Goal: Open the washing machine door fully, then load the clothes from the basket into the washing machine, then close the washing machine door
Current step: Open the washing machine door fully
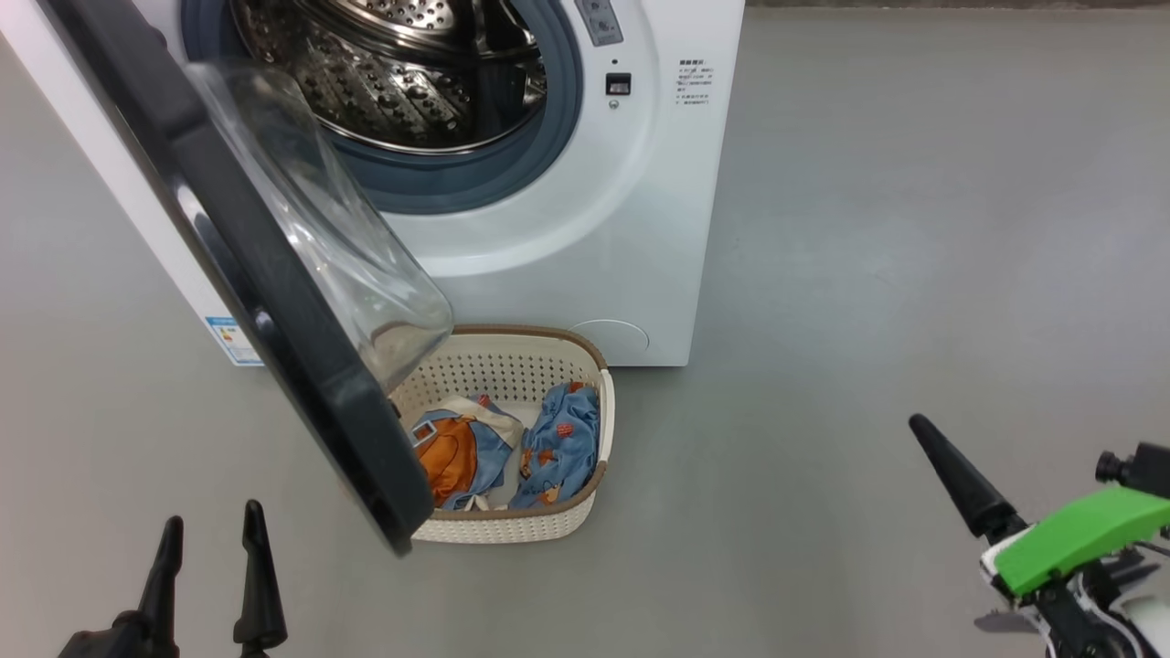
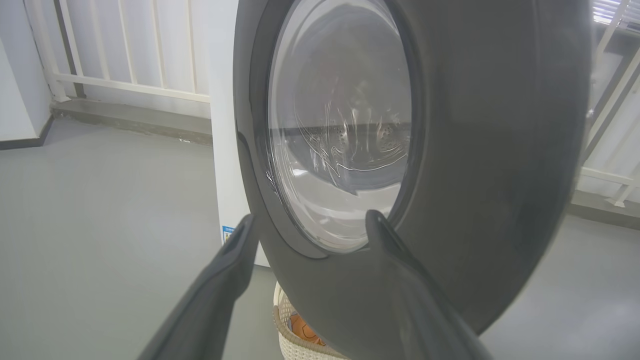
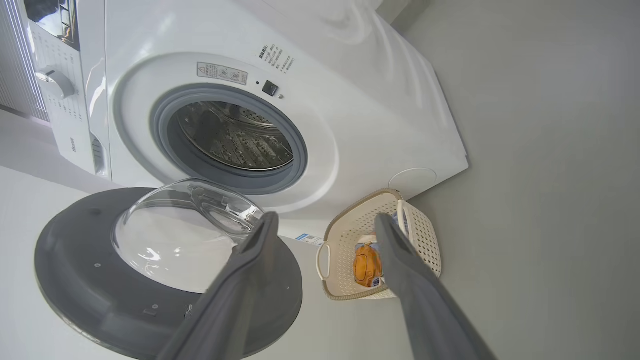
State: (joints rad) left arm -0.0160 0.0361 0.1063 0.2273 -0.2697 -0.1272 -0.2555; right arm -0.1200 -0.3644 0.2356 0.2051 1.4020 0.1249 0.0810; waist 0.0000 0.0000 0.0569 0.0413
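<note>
Lying in the basket (image 1: 512, 370) are the clothes (image 1: 559, 439). A light blue garment with orange prints is resting against the side nearer the right claw (image 3: 326, 217). A piece with a big orange patch and cream cloth is sitting beside it, nearer the left claw (image 1: 212, 521). The basket is standing on the floor (image 1: 868, 274), ahead of both claws and between them, just in front of the washing machine (image 1: 640, 228). The washing machine door (image 1: 256, 302) is hanging open ahead of the left claw, and in the head view its lower edge is covering one corner of the basket. Further ahead, the steel drum (image 1: 402, 82) is showing its perforated wall. Both claws are standing wide open and are gripping nothing. The left claw is pointing at the outer face of the door.
</note>
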